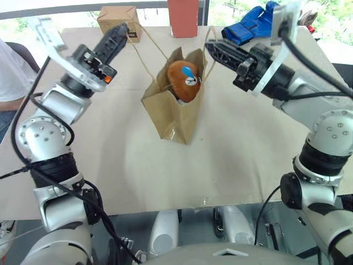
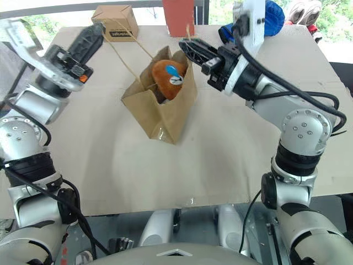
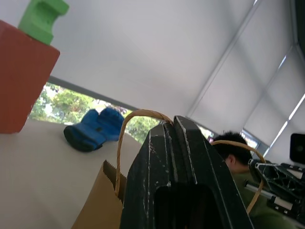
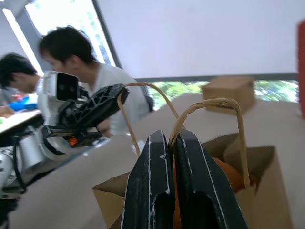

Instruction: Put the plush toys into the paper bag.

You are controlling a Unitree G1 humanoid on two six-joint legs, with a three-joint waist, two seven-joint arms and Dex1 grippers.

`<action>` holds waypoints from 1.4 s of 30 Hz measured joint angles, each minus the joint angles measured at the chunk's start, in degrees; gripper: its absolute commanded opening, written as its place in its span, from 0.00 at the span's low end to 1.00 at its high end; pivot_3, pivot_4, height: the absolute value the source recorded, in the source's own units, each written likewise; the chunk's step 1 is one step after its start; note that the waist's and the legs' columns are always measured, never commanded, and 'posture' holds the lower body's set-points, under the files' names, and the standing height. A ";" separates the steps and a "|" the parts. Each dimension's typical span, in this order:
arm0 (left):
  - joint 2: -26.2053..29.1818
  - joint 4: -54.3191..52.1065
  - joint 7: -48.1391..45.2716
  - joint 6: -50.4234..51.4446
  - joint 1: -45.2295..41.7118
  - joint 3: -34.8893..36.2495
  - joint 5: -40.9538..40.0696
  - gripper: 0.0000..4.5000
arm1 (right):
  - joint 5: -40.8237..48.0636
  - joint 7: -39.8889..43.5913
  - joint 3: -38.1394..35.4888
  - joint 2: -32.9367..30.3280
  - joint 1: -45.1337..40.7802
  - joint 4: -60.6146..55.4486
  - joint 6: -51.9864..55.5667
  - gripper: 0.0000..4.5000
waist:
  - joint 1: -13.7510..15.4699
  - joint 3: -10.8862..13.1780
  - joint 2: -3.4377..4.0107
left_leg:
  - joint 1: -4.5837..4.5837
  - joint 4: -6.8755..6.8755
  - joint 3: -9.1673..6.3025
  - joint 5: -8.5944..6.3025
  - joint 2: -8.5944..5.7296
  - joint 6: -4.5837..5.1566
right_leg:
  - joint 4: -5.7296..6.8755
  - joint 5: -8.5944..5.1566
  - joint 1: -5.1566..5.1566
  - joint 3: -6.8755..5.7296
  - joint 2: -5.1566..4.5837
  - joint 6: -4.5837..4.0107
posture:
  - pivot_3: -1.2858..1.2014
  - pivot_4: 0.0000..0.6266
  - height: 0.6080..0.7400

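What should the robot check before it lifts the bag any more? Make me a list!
1. Left gripper shut on its handle of the paper bag: ok.
2. Right gripper shut on the other handle: ok.
3. Orange-brown plush toy inside the bag: ok, it sits in the open top.
4. White plush toy inside too: cannot tell, something pale shows under the orange one.
5. Bag upright: not ok, it tilts, its mouth pulled wide between the two handles.
6. Cardboard box, red block and blue boxing glove apart from the bag: ok.
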 measured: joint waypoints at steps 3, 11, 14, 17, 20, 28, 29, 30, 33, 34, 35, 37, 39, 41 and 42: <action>-0.47 4.28 -3.65 -1.58 -0.77 -3.13 5.42 0.00 | -2.81 0.38 2.87 -4.14 2.68 -2.12 -0.18 0.11 | -0.09 0.00 0.00 | -0.03 0.00 0.01 0.00 0.00 0.00 | 0.00 -0.02 -0.04 0.02 0.00 -0.03 | 0.52 0.24 1.00; 0.50 11.61 -14.50 -2.79 -6.97 -6.71 12.77 0.00 | 3.80 4.55 0.09 -14.29 11.00 -11.42 1.51 0.69 | 0.06 0.01 -0.02 | -0.07 0.00 0.00 0.00 0.00 0.00 | -0.06 -0.06 -0.03 0.00 -0.02 -0.10 | 0.52 0.24 1.00; 3.99 14.79 -21.93 -2.79 -7.89 -8.06 15.23 0.15 | 7.91 6.14 -4.16 -20.32 15.47 -13.09 2.50 0.70 | -0.04 0.01 -0.02 | -0.06 -0.01 -0.01 0.00 0.01 0.00 | -0.06 -0.09 -0.04 0.01 -0.02 -0.16 | 0.52 0.24 1.00; 7.10 15.84 -27.27 -1.23 -8.80 -7.99 15.76 0.41 | 5.93 7.24 -2.90 -23.43 18.24 -13.58 2.06 0.51 | -0.37 0.01 -0.03 | 0.00 -0.01 0.00 0.00 0.04 0.00 | -0.05 -0.12 -0.04 0.02 -0.01 -0.19 | 0.52 0.24 1.00; 12.88 13.86 -31.63 2.86 -4.49 -5.70 14.86 0.75 | -2.34 8.29 5.78 -20.67 18.44 -10.59 -3.22 0.18 | -1.61 0.00 -0.02 | 0.07 -0.08 0.06 0.00 0.05 0.00 | -0.04 -0.13 -0.06 0.10 -0.01 -0.19 | 0.52 0.24 1.00; 11.05 -0.59 -31.08 2.12 16.51 -3.52 16.43 0.99 | -21.47 14.51 22.71 -10.01 14.10 6.22 -19.33 0.00 | -0.65 0.06 -0.03 | -0.10 -0.06 0.09 0.00 0.03 0.00 | -0.08 -0.12 -0.15 0.09 -0.09 -0.18 | 0.52 0.24 1.00; 9.51 -2.86 -29.66 2.11 17.69 -3.42 16.23 0.99 | -22.21 15.43 23.78 -8.59 13.58 6.74 -20.39 0.00 | -0.33 0.06 -0.04 | -0.11 -0.05 0.09 0.00 0.03 0.00 | -0.07 -0.11 -0.15 0.09 -0.09 -0.16 | 0.52 0.24 1.00; 7.96 -5.72 -27.87 2.27 19.27 -3.37 15.75 0.99 | -23.18 16.62 25.36 -7.13 12.88 7.16 -21.50 0.00 | -0.15 0.05 -0.05 | -0.11 -0.03 0.08 0.00 0.03 0.00 | -0.05 -0.09 -0.15 0.09 -0.08 -0.14 | 0.52 0.24 1.00; 6.17 -13.11 -24.26 3.67 22.80 -2.92 13.49 0.99 | -24.92 18.71 27.25 -4.84 12.08 8.74 -23.14 0.00 | 0.06 0.04 -0.08 | -0.08 -0.02 0.08 0.00 0.04 0.00 | -0.03 -0.09 -0.13 0.09 -0.08 -0.14 | 0.52 0.24 1.00; 5.53 -15.94 -22.56 4.21 24.07 -2.69 12.77 0.99 | -25.51 19.38 27.49 -3.80 11.92 9.66 -23.69 0.00 | 0.05 0.04 -0.08 | -0.06 -0.02 0.08 0.00 0.04 0.00 | -0.01 -0.09 -0.12 0.09 -0.08 -0.14 | 0.52 0.24 1.00; 4.73 -17.85 -21.39 4.52 24.69 -2.69 12.22 0.99 | -25.85 19.82 27.57 -2.95 11.81 10.52 -24.14 0.00 | 0.06 0.04 -0.08 | -0.03 -0.01 0.09 0.00 0.03 0.00 | 0.01 -0.09 -0.11 0.10 -0.08 -0.15 | 0.52 0.24 1.00; 2.59 -21.30 -18.02 4.40 25.43 -2.88 11.98 0.99 | -27.00 20.75 27.91 -0.86 11.14 12.92 -25.18 0.00 | 0.05 0.04 -0.08 | 0.02 0.01 0.08 0.00 0.03 -0.01 | 0.05 -0.10 -0.09 0.09 -0.06 -0.16 | 0.52 0.24 1.00; 1.24 -22.77 -15.20 3.23 25.45 -3.23 12.75 0.99 | -27.57 21.40 27.93 1.04 10.58 14.63 -25.74 0.00 | 0.02 0.04 -0.08 | 0.05 0.02 0.07 0.01 0.04 -0.01 | 0.09 -0.08 -0.09 0.10 -0.03 -0.14 | 0.52 0.24 1.00; -0.35 -23.03 -12.03 2.09 25.06 -3.66 14.24 0.99 | -28.09 22.08 27.91 2.84 9.96 16.98 -26.78 0.00 | 0.04 0.04 -0.08 | 0.05 0.02 0.06 0.01 0.03 -0.01 | 0.12 -0.06 -0.08 0.10 -0.02 -0.11 | 0.52 0.24 1.00; -1.06 -23.09 -10.66 1.60 24.78 -4.21 15.12 0.99 | -28.51 22.52 27.91 3.41 9.60 18.12 -27.24 0.00 | 0.06 0.04 -0.08 | 0.05 0.04 0.06 0.01 0.03 -0.01 | 0.12 -0.04 -0.08 0.09 -0.02 -0.08 | 0.52 0.24 1.00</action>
